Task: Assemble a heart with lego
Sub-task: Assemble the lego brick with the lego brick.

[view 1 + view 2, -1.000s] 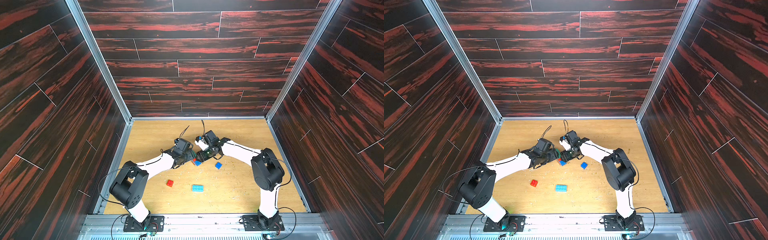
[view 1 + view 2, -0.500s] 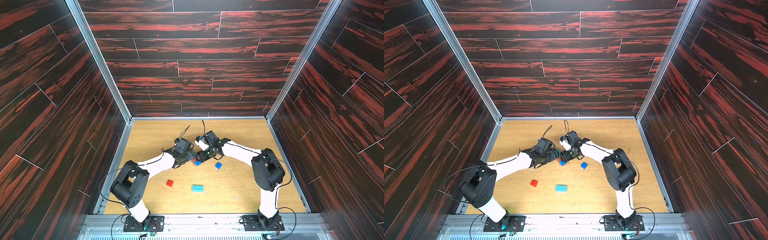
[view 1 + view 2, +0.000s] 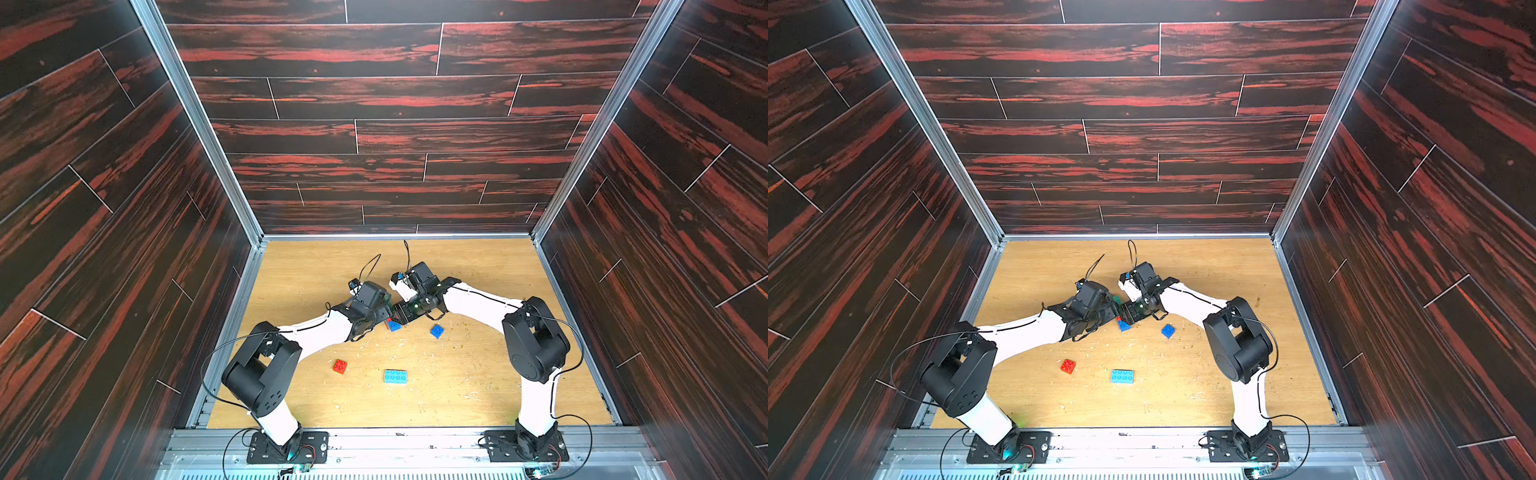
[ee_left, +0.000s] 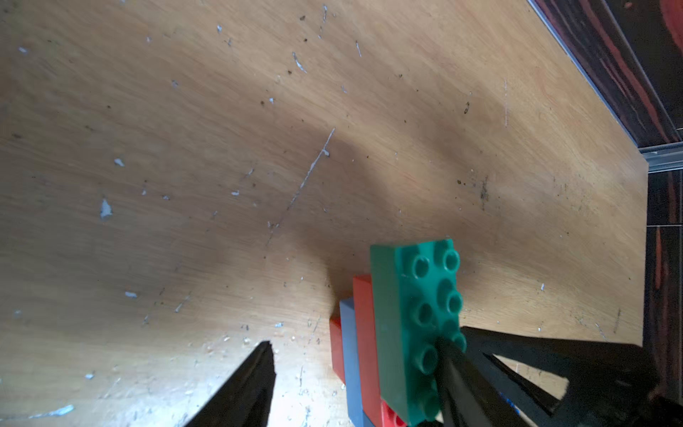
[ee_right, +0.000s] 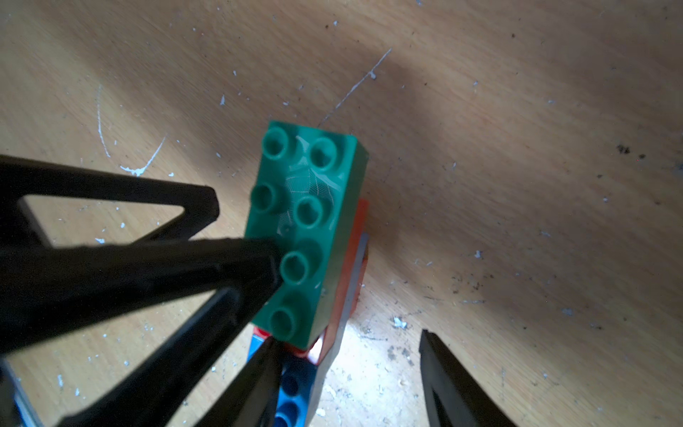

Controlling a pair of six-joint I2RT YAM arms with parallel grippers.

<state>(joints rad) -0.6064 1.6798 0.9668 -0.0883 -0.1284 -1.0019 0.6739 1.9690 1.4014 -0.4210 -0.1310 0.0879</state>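
The heart (image 4: 406, 325) is a joined stack of lego standing upright on the wooden floor: a long green brick (image 5: 306, 222) over red and blue layers. In both top views it sits mid-floor (image 3: 393, 325) (image 3: 1123, 325), between the two arm tips. My left gripper (image 4: 354, 344) is open around it. One of the left fingers (image 4: 454, 369) rests on the green studs and the other stands well clear. My right gripper (image 5: 347, 338) is open too, with one finger (image 5: 255, 380) against the studded top and a wide gap on the far side.
Three loose bricks lie nearer the front: a small red one (image 3: 340, 366), a long light-blue one (image 3: 395, 376) and a small dark-blue one (image 3: 436, 331) beside the right forearm. Dark wall panels enclose the floor (image 3: 457, 395) on three sides.
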